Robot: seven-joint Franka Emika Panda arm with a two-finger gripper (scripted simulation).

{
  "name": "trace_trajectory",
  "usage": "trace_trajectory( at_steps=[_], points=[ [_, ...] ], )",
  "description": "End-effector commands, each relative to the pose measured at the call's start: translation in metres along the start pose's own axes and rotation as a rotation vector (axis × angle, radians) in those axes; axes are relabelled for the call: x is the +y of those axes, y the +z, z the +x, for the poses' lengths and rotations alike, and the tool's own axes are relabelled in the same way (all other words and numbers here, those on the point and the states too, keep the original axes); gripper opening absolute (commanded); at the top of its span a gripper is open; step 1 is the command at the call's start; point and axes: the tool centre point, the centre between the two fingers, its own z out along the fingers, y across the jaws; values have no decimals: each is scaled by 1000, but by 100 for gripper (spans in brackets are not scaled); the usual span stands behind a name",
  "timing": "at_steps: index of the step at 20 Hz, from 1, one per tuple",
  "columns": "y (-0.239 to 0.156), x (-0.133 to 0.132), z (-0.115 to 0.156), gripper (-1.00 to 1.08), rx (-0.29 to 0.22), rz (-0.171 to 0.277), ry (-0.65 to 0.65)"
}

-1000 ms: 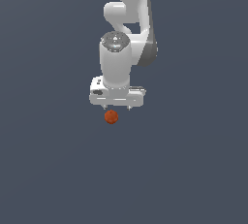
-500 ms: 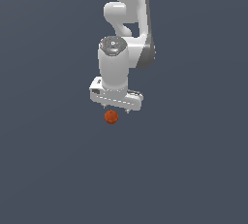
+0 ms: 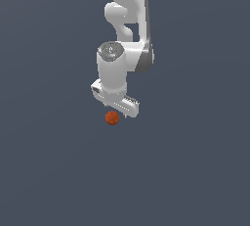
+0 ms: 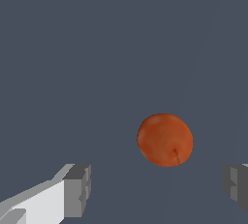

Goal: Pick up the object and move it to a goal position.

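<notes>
Nearest the wrist camera, two grey fingertips (image 4: 77, 191) sit at the lower corners of the frame, one at lower left on a white finger, the other cut off at lower right; the gap between them is wide, so the gripper (image 4: 157, 191) stands spread open and holds nothing. Just past them, a little right of centre, lies the ball (image 4: 164, 139), apart from both pads and not yet between them. It is orange-red, round, faintly dimpled, with a short dark mark near its lower edge. In the exterior view the ball (image 3: 112, 118) sits just below centre of the frame, right under the lower left edge of the gripper (image 3: 119, 110), whose blocky white body hangs beneath a smooth, rounded white arm (image 3: 129, 19) reaching down from the top. Behind everything is a flat, matte slate-grey floor (image 3: 49, 171) with no texture. This looks like the approach before the grasp: the next move likely calls for lowering and centring so the ball lies between the pads, then closing gently, since a round thing may roll away.
</notes>
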Motion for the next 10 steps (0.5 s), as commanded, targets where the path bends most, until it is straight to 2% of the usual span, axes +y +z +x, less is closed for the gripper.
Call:
trace_trajectory(
  at_steps=[1,10],
  points=[
    [4,3,-1,100,-1,2,78],
    [19,13,-3,100,-5,6,354]
  ],
)
